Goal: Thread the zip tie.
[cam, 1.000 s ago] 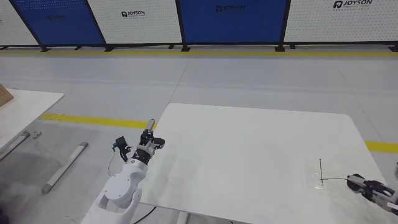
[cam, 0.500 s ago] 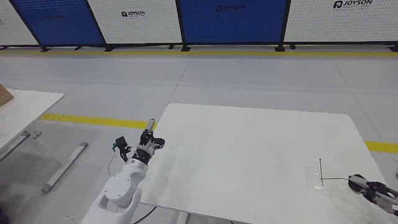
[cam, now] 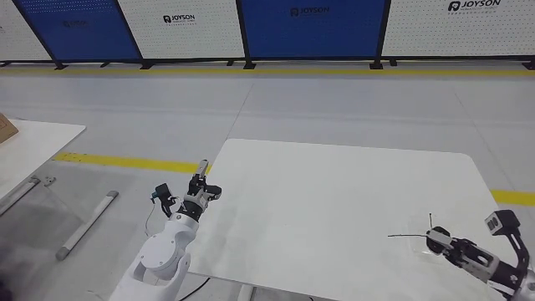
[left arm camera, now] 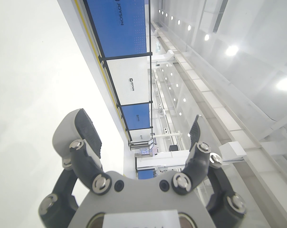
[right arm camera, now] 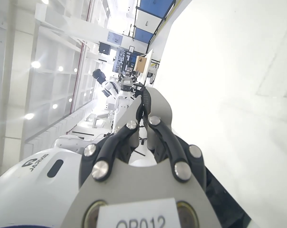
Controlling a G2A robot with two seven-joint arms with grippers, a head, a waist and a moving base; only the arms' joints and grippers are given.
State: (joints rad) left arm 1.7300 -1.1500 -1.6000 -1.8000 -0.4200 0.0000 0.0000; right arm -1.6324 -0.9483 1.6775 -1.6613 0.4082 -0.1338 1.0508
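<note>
The right gripper point(cam: 431, 236) is held well up over the near right part of the white rectangular table point(cam: 334, 176). In the right wrist view its two fingers are pressing tight together at the tip point(right arm camera: 143, 93). From above, the thin black zip tie point(cam: 408, 236) is sticking straight out of that tip. It is pointing left, level over the table surface, with its free end well out toward the middle, so the jaws are clamping on its right end.

Under the gripper's tip a small clear square plate point(cam: 419, 242) is lying flat on the table, faint against the white. Just on the far side of the tip a short thin black line point(cam: 430, 217) is showing, running away from the plate. I cannot tell what it is.

Over on the other side, the left gripper point(cam: 201, 170) is hanging at the table's left edge, well apart from the zip tie and pointing toward the far side. In its own wrist view the fingers are standing wide apart point(left arm camera: 141, 119), with nothing between the ribbed black pads point(left arm camera: 87, 129).
</note>
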